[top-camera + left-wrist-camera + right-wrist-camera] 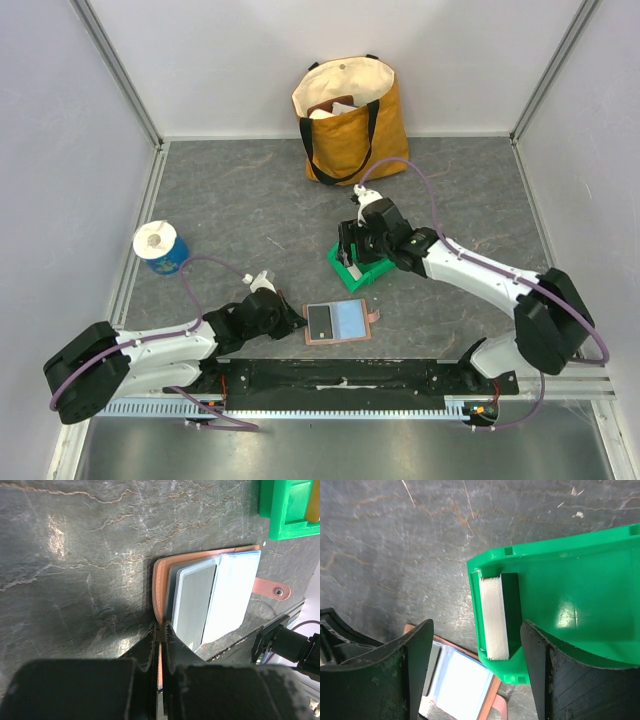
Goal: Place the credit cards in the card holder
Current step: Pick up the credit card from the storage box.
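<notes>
The card holder (345,322) lies open on the table, terracotta outside with pale blue sleeves. A dark grey credit card (194,600) sits in its left sleeve. My left gripper (161,629) is shut on the holder's brown left edge (159,582). A stack of credit cards (494,617) stands on edge against the left wall of the green bin (570,595); a dark strip beside it may be shadow or another card. My right gripper (476,627) hangs open above that corner of the bin, its fingers (420,665) wide on either side of the stack and not touching it.
A yellow tote bag (350,115) stands at the back wall. A blue cup with a white roll (160,247) sits at the left. The green bin (358,268) is just behind the holder. The holder's snap tab (270,588) sticks out to the right.
</notes>
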Controlling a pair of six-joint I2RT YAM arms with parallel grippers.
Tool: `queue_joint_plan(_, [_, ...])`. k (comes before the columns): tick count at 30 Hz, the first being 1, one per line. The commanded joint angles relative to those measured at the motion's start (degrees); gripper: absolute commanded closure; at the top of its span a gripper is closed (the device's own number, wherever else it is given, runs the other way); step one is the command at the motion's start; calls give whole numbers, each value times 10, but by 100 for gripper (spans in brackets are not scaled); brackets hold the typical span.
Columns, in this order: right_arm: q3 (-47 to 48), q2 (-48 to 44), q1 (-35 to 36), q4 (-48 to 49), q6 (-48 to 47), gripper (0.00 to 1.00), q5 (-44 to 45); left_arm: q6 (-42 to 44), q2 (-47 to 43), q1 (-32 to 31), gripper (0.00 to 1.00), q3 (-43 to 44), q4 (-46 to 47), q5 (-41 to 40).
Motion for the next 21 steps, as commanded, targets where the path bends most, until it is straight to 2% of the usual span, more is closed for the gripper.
queue_joint_plan(1, [26, 35, -20, 24, -41, 22, -64, 21, 8, 1, 98, -11, -82, -19])
queue_joint_plan(8, [38, 93, -34, 30, -58, 17, -98, 20, 8, 2, 98, -15, -79, -20])
queue_joint_plan(21, [34, 133, -34, 41, -51, 17, -151, 18, 18, 1, 98, -17, -73, -19])
